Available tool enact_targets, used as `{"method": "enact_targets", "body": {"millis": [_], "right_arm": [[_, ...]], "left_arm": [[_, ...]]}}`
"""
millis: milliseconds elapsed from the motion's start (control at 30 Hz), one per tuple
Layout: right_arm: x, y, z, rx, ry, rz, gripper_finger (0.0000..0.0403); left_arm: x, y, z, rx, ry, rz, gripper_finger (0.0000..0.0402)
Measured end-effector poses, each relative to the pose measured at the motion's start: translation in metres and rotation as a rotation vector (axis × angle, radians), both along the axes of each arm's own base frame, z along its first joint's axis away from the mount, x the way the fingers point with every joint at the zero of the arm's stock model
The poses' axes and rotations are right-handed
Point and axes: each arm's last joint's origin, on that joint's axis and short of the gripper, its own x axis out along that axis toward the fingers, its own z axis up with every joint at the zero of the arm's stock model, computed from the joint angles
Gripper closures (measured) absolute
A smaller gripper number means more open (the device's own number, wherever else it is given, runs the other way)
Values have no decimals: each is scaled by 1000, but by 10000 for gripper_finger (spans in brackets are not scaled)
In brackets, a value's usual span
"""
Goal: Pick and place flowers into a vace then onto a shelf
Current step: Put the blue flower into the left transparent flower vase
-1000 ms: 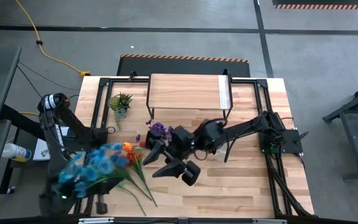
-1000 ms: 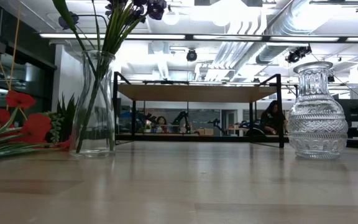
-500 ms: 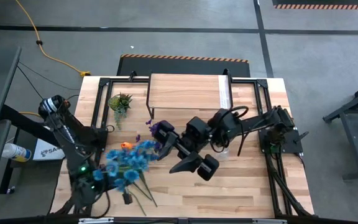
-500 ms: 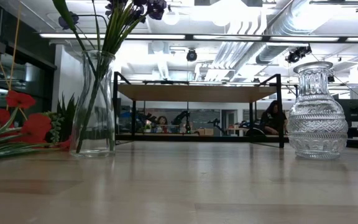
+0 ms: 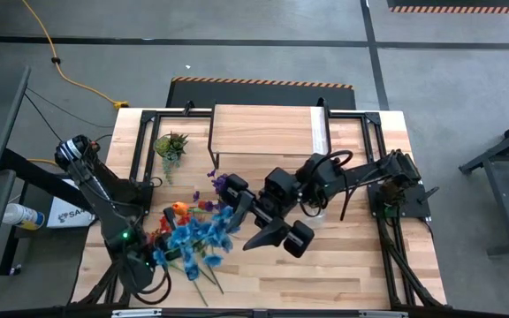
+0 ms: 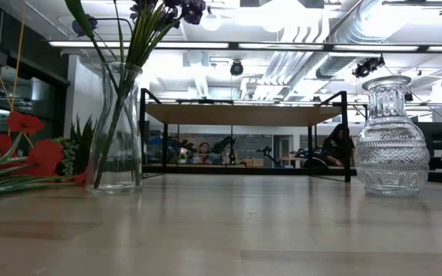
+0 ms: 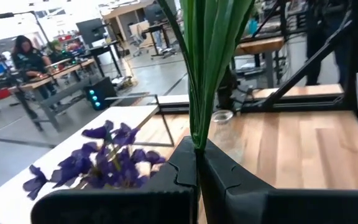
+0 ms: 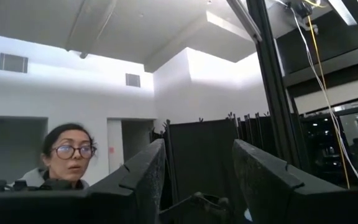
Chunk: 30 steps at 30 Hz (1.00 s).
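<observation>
My left gripper (image 5: 159, 256) (image 7: 197, 152) is near the table's front left, shut on a spray of blue flowers (image 5: 197, 237). Purple flowers (image 5: 224, 185) (image 7: 98, 165) stand in a tall clear vase (image 6: 117, 130) just beyond it. A ribbed glass vase (image 6: 391, 138) stands empty on the table. Red flowers (image 6: 21, 153) lie flat on the table under the blue spray. The shelf (image 5: 268, 128) stands at the far edge. My right gripper (image 5: 274, 235) (image 8: 197, 180) is open, raised over the table's middle and pointing up, holding nothing. My left gripper pinches the bunched green stems (image 7: 197, 134) of the blue spray between its two fingers. The fingers lie level and across the stems. The spray is lifted clear of the table, its blooms (image 5: 203, 231) spreading beside the gripper toward the purple flowers.
A small spiky green plant (image 5: 170, 144) sits at the far left beside the shelf. Black frame rails (image 5: 387, 177) run along the table's edges. Bare wood (image 5: 343, 265) lies at the near right. People work in the room beyond the table.
My left gripper has swung from the table's left edge toward the right and the purple flowers' vase, carrying the blue spray, rolling its wrist and staying shut. My right gripper drew up and back a little early on, then kept still.
</observation>
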Motion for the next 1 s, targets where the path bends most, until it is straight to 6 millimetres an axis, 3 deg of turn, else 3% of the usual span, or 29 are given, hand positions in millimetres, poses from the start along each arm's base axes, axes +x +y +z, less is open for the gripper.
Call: {"method": "enact_targets", "body": {"millis": [433, 700, 1000], "right_arm": [[5, -5, -3, -7, 42, -29, 224], [5, -5, -3, -9, 46, -28, 224], [6, -5, -6, -17, 75, -28, 224]], "left_arm": [[-1, 3, -6, 27, 20, 24, 366], [17, 7, -19, 27, 45, 59, 366], [20, 10, -19, 6, 34, 74, 366]]}}
